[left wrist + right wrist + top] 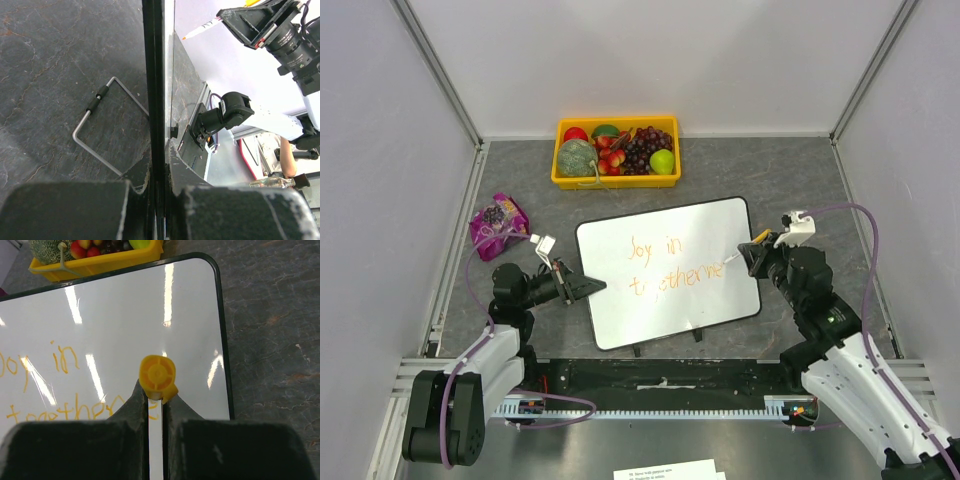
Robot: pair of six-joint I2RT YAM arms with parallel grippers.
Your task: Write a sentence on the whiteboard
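- Plainly, the whiteboard (720,225) is the centre of things. It lies between the two pairs of jaws, its left edge inside the left pair and its right part just ahead of the right pair.
- Well beyond both pairs sits the yellow fruit tray (616,181), apart from the writing and out of the way.
- Between the pairs runs the sentence (665,265) in orange, "Joy in" over "togetherne". I judge the last letters are left to write, right where the pen points.
- Clamped shut on the board's black frame, the left gripper (588,286) probably braces it against the pen's push.
- Closed around the marker (157,375), the right gripper (752,255) aims its tip forward onto the board.
- Just beside the left jaws shows a wire stand (100,135). Whether it bears the board I cannot tell.
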